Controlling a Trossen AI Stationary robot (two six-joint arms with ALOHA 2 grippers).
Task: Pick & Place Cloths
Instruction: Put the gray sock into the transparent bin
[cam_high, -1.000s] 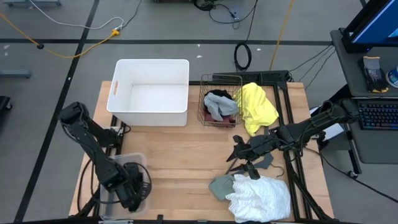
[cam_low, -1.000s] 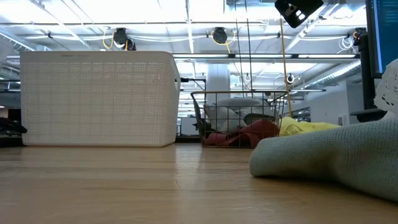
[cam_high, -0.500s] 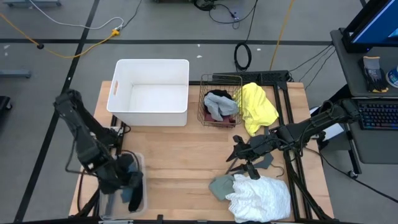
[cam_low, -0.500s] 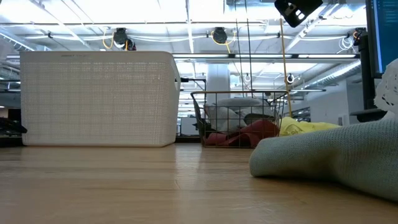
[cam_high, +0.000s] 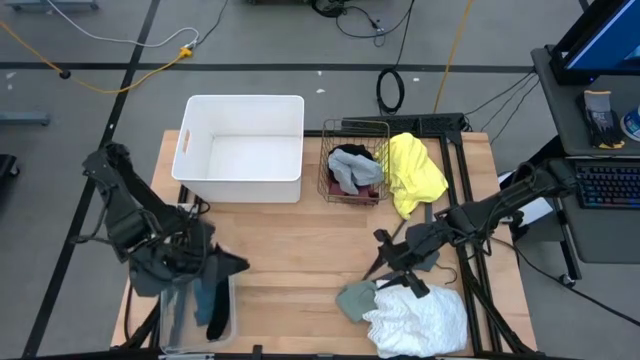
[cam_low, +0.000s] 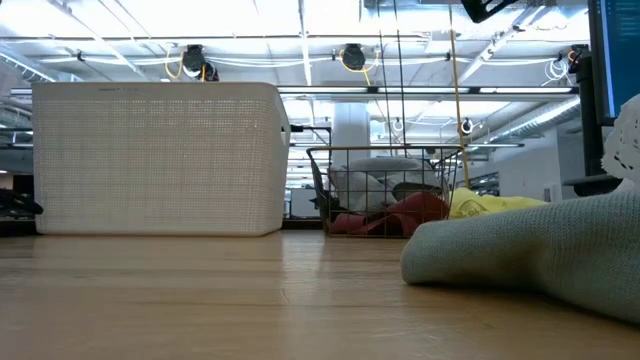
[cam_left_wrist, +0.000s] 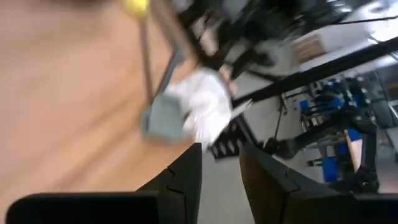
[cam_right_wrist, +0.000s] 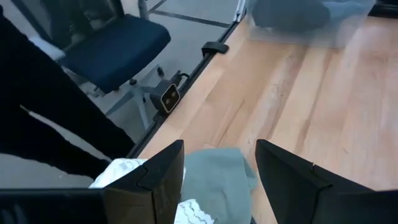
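Your right gripper (cam_right_wrist: 219, 144) hangs over the table (cam_high: 300, 260) at about 5 o'clock. Its two fingers are partly open and hold nothing. The grey-green cloth (cam_high: 355, 298) lies right under it, flat on the wood. The frilly white cloth (cam_high: 420, 315) touches that cloth on its 3 o'clock side.

I think this step is to grab the grey-green cloth. Go straight down onto the middle of it, where it is bunched up and thick. Keep the fingers open until they press into the cloth, then squeeze. Stay toward its 9 o'clock side, away from the white frills, so you lift only one cloth. Lift slowly and check that the white one stays on the table.

Your left gripper (cam_left_wrist: 221, 149) is at about 8 o'clock, over the clear box (cam_high: 172, 318). Its fingers have a small gap and I see nothing between them. A blue-grey cloth (cam_high: 207, 305) sits in that box.

The yellow cloth (cam_high: 415, 175) hangs at 1 o'clock, beside the wire basket (cam_high: 327, 160), which has more cloths in it. The white bin (cam_high: 190, 140) is at 11 o'clock and looks empty. Keep the two arms well apart when you carry.
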